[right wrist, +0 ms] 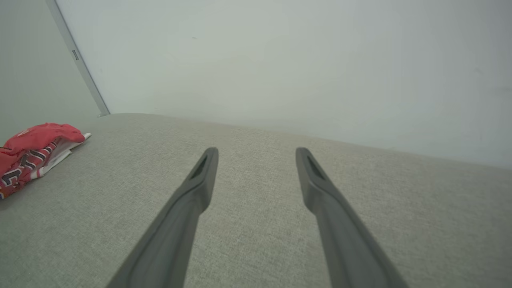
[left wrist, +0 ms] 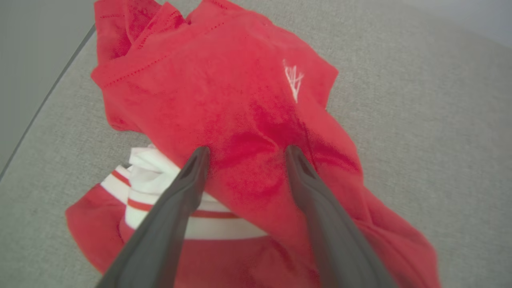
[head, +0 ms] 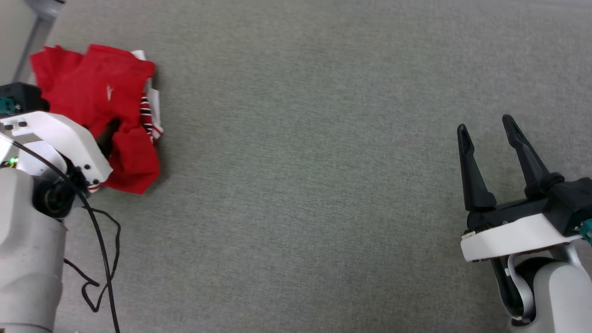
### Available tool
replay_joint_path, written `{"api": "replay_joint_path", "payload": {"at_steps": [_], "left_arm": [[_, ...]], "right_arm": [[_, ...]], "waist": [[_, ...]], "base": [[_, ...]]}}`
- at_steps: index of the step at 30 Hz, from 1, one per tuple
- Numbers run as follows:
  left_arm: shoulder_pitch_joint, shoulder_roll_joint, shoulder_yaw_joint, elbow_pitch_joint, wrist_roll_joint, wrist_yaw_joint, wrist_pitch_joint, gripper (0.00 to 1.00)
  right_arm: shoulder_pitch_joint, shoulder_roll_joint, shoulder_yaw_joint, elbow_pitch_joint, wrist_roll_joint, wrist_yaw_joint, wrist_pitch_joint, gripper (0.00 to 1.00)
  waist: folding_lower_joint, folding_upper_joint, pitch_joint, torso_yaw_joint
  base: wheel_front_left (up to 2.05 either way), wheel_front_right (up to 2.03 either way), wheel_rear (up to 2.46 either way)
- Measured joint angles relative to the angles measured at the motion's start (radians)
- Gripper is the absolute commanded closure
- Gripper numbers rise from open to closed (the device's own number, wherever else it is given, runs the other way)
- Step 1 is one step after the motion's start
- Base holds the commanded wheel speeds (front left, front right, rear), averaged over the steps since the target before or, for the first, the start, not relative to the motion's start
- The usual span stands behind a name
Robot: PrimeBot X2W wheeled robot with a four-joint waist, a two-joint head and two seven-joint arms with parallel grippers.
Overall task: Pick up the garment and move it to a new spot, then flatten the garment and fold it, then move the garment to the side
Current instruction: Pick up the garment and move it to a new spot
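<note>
1. Left wrist view: contact between left pincer (left wrist: 246, 150) and garment (left wrist: 240, 100) cannot be told; the bottom edge crops the garment.
2. Head view: the white wrist housing (head: 60, 138) hides most of that pincer.
3. Right wrist view: chest letters (right wrist: 24, 166) folded, cropped at left, unreadable.

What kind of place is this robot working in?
Probably an indoor lab or test setup: a broad grey fabric-covered surface, a bare pale wall behind it, and a crumpled red garment lying there.
</note>
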Motion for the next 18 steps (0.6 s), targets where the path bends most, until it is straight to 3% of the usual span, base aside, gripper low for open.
{"api": "replay_joint_path", "payload": {"at_steps": [12,13,14,18], "left_arm": [[-0.111,0.049,-0.007,0.214,-0.057,0.0,0.218,0.0],[-0.114,0.049,-0.009,0.222,-0.057,0.0,0.221,0.6],[-0.115,0.048,-0.011,0.228,-0.056,0.0,0.22,1.0],[-0.105,0.041,-0.036,0.238,-0.043,0.001,0.169,1.0]], "right_arm": [[-0.03,0.0,0.001,0.023,0.005,0.0,-0.017,0.0],[-0.03,0.0,0.001,0.024,0.005,0.0,-0.017,0.0],[-0.03,0.0,0.0,0.027,0.006,0.0,-0.017,0.0],[-0.028,0.0,-0.003,0.034,0.011,0.0,-0.023,0.0]], "waist": [[-0.0001,0.0,0.068,-0.062],[-0.0001,0.0,0.066,-0.061],[-0.0001,0.0,0.062,-0.06],[-0.0001,0.0,0.037,-0.053]], "base": [[0.0,0.0,0.0],[0.0,0.0,0.0],[0.0,0.0,0.0],[0.0,0.0,0.0]]}}
